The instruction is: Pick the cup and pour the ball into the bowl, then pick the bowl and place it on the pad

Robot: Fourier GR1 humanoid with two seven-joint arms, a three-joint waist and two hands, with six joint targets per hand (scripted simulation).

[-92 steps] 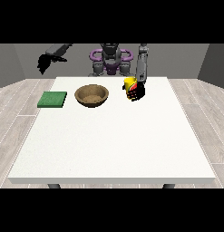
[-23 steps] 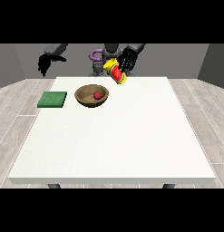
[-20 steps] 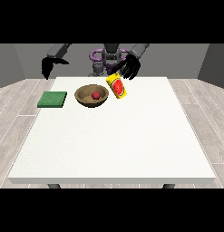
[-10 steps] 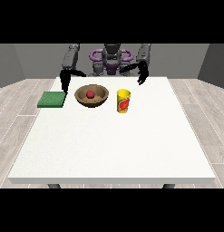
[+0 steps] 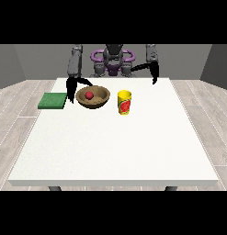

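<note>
Hand at view's left (image 5: 70, 86) lowered beside the bowl (image 5: 93, 97), fingers pointing down at its left rim, thumb reaching toward the rim; fingers straight and apart, clamped on nothing as far as visible. Contact with the rim cannot be told. Half a second ago sat higher and further from the bowl.

Hand at view's right (image 5: 154, 75) pulled back to the far edge of the tabletop (image 5: 115, 137), hanging well apart from the cup (image 5: 124, 103); holding nothing, finger pose too small to judge.

Changes noted: cup, tilted over the bowl about a second ago, now set down upright just right of the bowl and released. Ball (image 5: 89, 95) now inside the bowl.

Meaning for task: pour step judged complete; bowl pick-up starting.

Containers:
- Bowl: brown, upright on tabletop, holds the red ball near its centre.
- Cup: yellow with red mark, upright, apparently empty; inside not fully visible.

Pad (image 5: 53, 100): green, flat at left edge of tabletop, just beyond the lowered hand, nothing on it. Bowl not yet lifted; short carry leftward expected.
</note>
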